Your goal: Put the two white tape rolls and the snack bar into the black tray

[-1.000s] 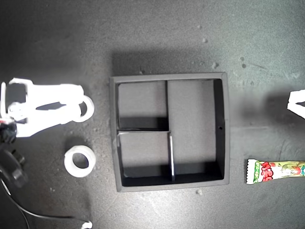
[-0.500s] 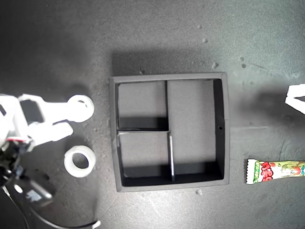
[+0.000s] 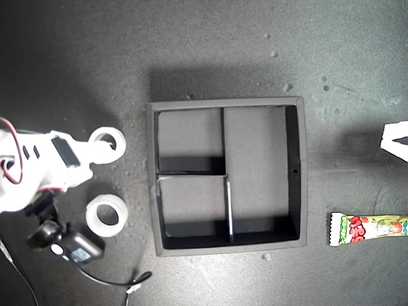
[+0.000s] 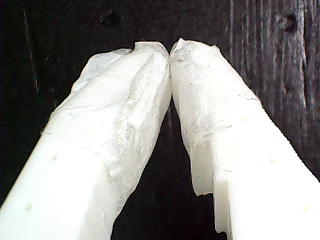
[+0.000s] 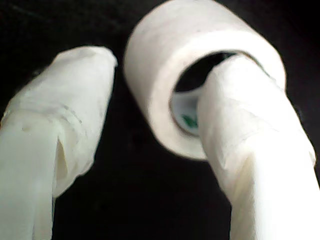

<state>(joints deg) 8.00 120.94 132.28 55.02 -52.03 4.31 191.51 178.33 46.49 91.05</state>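
The arm at the exterior view's left has swung and tilted since a second ago, a small white tape ring [image 3: 106, 141] still lying on the table at its tip. My second gripper [image 5: 160, 85] is spread, one finger [image 5: 250, 140] through the ring's hole. The matching white ring [image 3: 106, 215] lies just left of the square matte black tray [image 3: 302, 172]. My first gripper [image 4: 170, 50] is pinched together, empty. The green-and-white wrapped snack bar [image 3: 368, 229] lies right of the tray

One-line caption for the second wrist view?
My second gripper has one finger in the hole of a white tape roll on the table.
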